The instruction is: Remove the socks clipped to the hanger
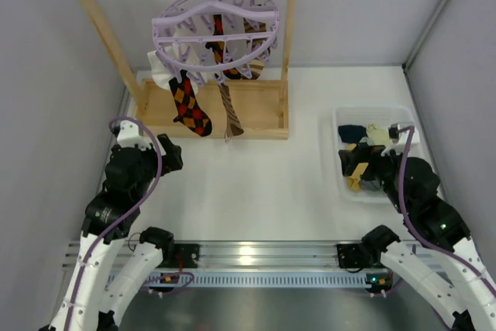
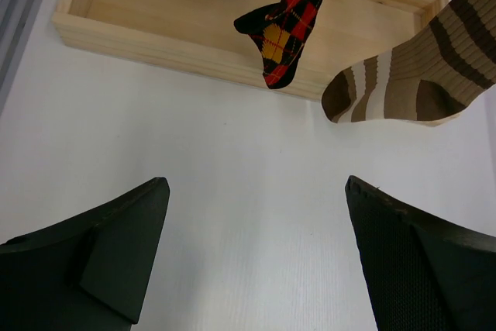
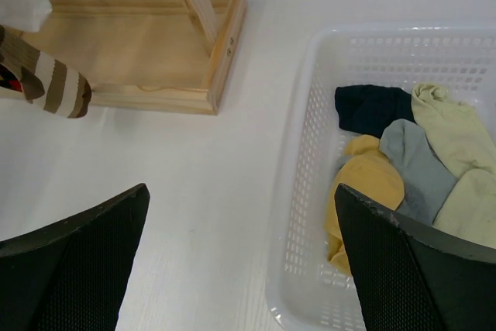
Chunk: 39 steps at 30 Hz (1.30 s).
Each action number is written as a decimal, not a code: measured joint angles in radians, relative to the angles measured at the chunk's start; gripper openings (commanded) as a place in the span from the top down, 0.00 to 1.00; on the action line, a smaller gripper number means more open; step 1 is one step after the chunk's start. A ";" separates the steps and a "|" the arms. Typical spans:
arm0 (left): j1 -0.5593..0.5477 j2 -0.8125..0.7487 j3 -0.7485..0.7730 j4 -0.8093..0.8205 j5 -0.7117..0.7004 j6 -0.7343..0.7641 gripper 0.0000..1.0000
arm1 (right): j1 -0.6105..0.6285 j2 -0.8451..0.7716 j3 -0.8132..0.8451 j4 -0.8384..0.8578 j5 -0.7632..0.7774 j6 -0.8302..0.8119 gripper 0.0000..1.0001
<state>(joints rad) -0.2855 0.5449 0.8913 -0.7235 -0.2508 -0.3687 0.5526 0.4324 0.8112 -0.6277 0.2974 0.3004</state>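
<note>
Your hanger point(image 1: 213, 32) hangs by its hook from the top bar of the wooden rack point(image 1: 260, 102) at 12 o'clock on the table point(image 1: 263, 184). Its ring is tilted and the socks point(image 1: 209, 91) are clipped under it. The argyle sock point(image 1: 191, 106) dangles at the ring's 7 o'clock, with the striped sock point(image 1: 230, 112) just beside it at 6. A white sock point(image 1: 160, 67) hangs at 9. More socks hang under the far side, too bunched to tell apart.

Your left gripper point(image 2: 256, 199) sits at 8 o'clock on the table, its jaws wide apart and holding nothing. From its wrist camera the argyle toe is at 12 and the striped toe at 1, both well clear of the fingers.

Your right gripper point(image 3: 240, 199) is at 4 o'clock, likewise spread wide and empty. One finger is over the table and the other over the white basket point(image 3: 302, 114). In the basket lies a heap of loose socks point(image 3: 403, 153) in navy, yellow, grey and pale green.
</note>
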 measured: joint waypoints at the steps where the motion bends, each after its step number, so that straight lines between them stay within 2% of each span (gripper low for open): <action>1: 0.000 0.000 0.000 0.000 0.000 0.000 0.01 | 0.000 0.000 -0.001 0.003 0.000 0.003 0.01; 7: 0.000 0.000 0.000 0.000 0.000 -0.003 0.01 | 0.000 -0.007 -0.090 0.092 0.019 0.038 0.00; 10: 0.000 0.001 0.000 0.000 0.000 -0.004 0.01 | 0.000 -0.002 -0.134 0.152 -0.045 0.044 0.01; 12: 0.000 0.001 0.000 0.000 0.000 -0.004 0.01 | 0.000 0.023 -0.157 0.233 -0.142 0.049 0.00; 15: 0.000 0.001 0.000 0.000 0.000 -0.004 0.01 | 0.000 0.134 -0.175 0.435 -0.367 0.078 0.01; 18: 0.000 0.001 -0.001 0.000 -0.001 -0.005 0.01 | 0.006 0.328 -0.174 0.651 -0.577 0.114 0.04; 20: 0.000 0.004 -0.003 0.000 -0.001 -0.007 0.01 | 0.047 0.483 -0.144 0.735 -0.650 0.110 0.04; 23: 0.000 0.020 -0.003 0.001 0.000 -0.008 0.01 | 0.168 0.690 -0.060 0.774 -0.643 0.048 0.08; 27: 0.000 0.043 -0.006 0.002 0.002 -0.011 0.01 | 0.280 0.873 0.031 0.871 -0.563 -0.045 0.11; 33: -0.005 0.049 -0.010 0.002 0.011 -0.012 0.01 | 0.291 1.079 0.106 1.042 -0.439 -0.124 0.17; 37: -0.005 0.049 -0.010 0.002 0.013 -0.012 0.01 | 0.291 1.180 0.135 1.118 -0.375 -0.131 0.18; 39: -0.005 0.050 -0.010 0.002 0.016 -0.012 0.01 | 0.291 1.217 0.155 1.139 -0.351 -0.135 0.22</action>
<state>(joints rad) -0.2905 0.5945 0.8810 -0.7212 -0.2344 -0.3809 0.8440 1.6489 0.9661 0.5114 -0.0540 0.1650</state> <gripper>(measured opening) 0.990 0.814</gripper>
